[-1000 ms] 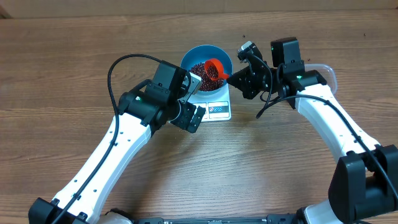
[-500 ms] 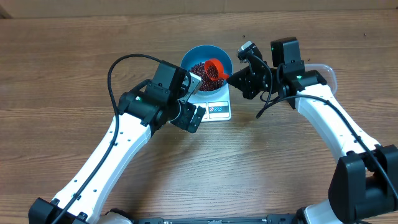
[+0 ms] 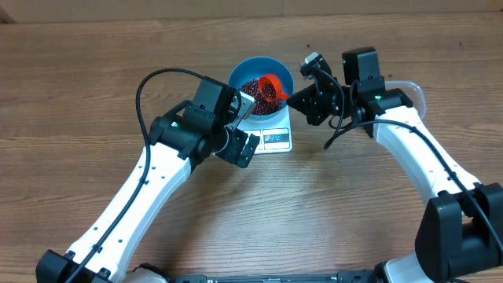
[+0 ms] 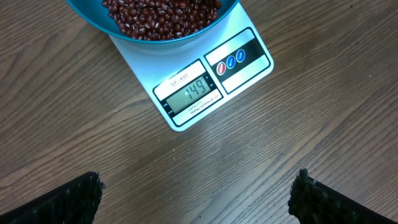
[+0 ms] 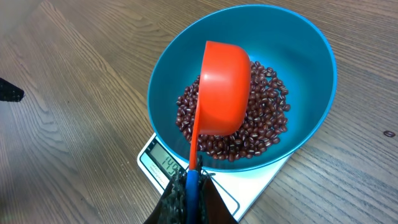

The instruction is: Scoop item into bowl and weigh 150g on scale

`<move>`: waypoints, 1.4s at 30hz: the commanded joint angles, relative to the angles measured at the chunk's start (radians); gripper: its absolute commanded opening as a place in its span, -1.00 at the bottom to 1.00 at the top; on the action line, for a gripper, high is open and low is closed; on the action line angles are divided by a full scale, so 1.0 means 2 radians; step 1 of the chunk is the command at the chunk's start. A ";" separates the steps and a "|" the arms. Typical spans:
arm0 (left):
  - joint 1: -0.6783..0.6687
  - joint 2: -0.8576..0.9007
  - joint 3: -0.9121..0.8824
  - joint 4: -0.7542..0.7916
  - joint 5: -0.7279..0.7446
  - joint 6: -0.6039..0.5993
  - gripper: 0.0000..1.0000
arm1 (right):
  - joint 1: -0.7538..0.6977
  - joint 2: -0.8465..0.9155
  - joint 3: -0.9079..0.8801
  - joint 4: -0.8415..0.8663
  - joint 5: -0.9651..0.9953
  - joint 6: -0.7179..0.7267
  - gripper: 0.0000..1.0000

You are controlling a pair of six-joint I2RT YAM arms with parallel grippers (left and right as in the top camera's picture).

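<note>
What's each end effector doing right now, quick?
Left end effector: open, empty, hovering by the scale.
Right end effector: closed on the red scoop, over the bowl.

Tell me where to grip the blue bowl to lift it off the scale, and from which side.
Probably best: pinch the rim of the bowl from above at its left edge, one finger inside, one outside. The beans lie well below the rim, and the red scoop in the right gripper hangs over the right half.

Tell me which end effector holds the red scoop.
The right end effector, shut on the scoop's handle over the bowl; the left end effector is open, empty.
</note>
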 commanded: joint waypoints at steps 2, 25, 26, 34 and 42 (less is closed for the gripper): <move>0.002 -0.012 0.002 0.001 0.005 0.004 0.99 | 0.000 0.002 0.006 0.002 -0.006 0.000 -0.93; 0.002 -0.012 0.002 0.001 0.004 0.004 0.99 | -0.005 0.002 0.006 -0.023 0.002 -0.015 -0.93; 0.002 -0.012 0.002 0.001 0.004 0.004 0.99 | -0.005 0.002 0.006 -0.015 0.002 -0.014 -0.93; 0.003 -0.012 0.002 0.001 0.004 0.004 0.99 | -0.003 0.002 0.006 0.016 -0.012 0.003 -0.93; 0.002 -0.012 0.002 0.001 0.004 0.004 1.00 | -0.001 0.002 0.006 0.033 -0.014 0.026 -0.93</move>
